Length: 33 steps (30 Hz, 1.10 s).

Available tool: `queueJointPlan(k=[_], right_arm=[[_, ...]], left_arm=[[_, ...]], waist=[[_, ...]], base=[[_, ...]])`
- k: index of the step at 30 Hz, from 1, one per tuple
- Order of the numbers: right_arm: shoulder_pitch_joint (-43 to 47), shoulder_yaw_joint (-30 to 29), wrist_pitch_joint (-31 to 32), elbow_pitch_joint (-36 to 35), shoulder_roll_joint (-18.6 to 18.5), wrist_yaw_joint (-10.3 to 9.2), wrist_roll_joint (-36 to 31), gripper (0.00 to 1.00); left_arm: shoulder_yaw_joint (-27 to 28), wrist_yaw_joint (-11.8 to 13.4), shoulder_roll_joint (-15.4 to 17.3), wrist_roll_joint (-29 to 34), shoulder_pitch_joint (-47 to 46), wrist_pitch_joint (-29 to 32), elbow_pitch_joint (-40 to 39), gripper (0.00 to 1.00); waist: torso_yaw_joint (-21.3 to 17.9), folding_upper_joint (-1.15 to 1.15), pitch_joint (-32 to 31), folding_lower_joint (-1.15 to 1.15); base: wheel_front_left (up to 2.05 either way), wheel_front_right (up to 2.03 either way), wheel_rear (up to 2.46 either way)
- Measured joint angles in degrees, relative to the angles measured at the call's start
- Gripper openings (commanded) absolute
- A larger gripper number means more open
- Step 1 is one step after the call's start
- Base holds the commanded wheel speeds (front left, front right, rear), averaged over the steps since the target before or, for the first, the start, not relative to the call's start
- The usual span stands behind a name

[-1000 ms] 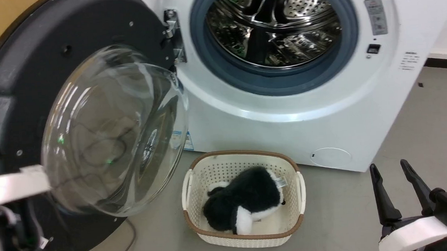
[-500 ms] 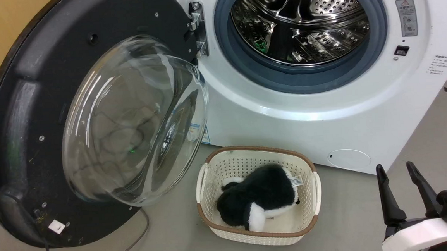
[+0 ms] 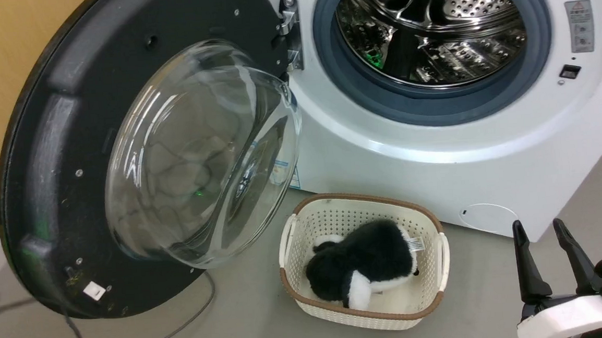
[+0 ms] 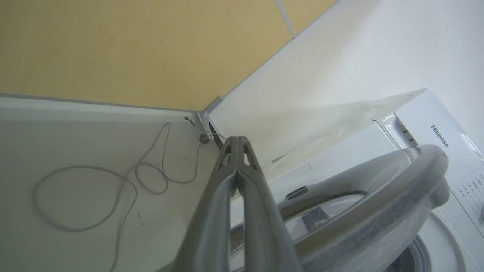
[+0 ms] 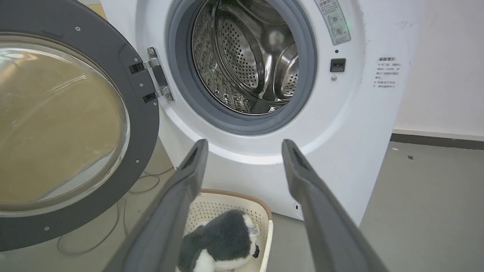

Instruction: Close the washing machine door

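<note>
The washing machine (image 3: 383, 148) stands with its drum exposed; the washing machine door (image 3: 58, 126) hangs wide open at its left, glass bowl outward; a basket (image 3: 365, 197) holding a plush toy (image 3: 369, 264) sits on the floor below; the right gripper (image 3: 537, 223) has jaws apart, empty; the left gripper (image 4: 237, 140), in its wrist view, has jaws together on nothing, near the door's outer rim.

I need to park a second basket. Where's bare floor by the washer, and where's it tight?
Bare floor lies right of the basket, bordered by the washing machine and the right end effector. The strip nearer than the basket is bare too. Tight: under the open washing machine door, where a cable lies.
</note>
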Motion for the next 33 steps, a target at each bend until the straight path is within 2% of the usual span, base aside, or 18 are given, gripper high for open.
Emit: queueJointPlan(k=[6,15,24,33], right_arm=[[0.0,-0.1,-0.7,0.4,0.0,0.0,1.0,1.0],[-0.5,-0.3,-1.7,0.8,0.0,0.0,2.1,1.0],[-0.7,-0.9,-3.0,1.1,0.0,0.0,2.7,1.0],[-2.3,-1.2,-4.0,1.5,0.1,0.0,3.6,1.0]], left_arm=[[-1.1,-2.9,-2.5,-3.9,2.9,4.8,0.8,0.0],[-6.4,-3.7,-5.3,-11.1,7.3,12.7,-6.2,0.0],[-15.4,-4.5,-7.8,-19.2,13.8,21.4,-17.2,0.0],[-29.3,-4.9,-8.9,-23.5,15.0,24.9,-27.8,0.0]], waist=[[1.6,0.0,0.4,0.0],[4.0,0.0,1.2,0.0],[5.8,0.0,1.9,0.0],[5.3,0.0,3.0,0.0]], base=[[0.0,0.0,0.0],[0.0,0.0,0.0],[0.0,0.0,0.0],[0.0,0.0,0.0]])
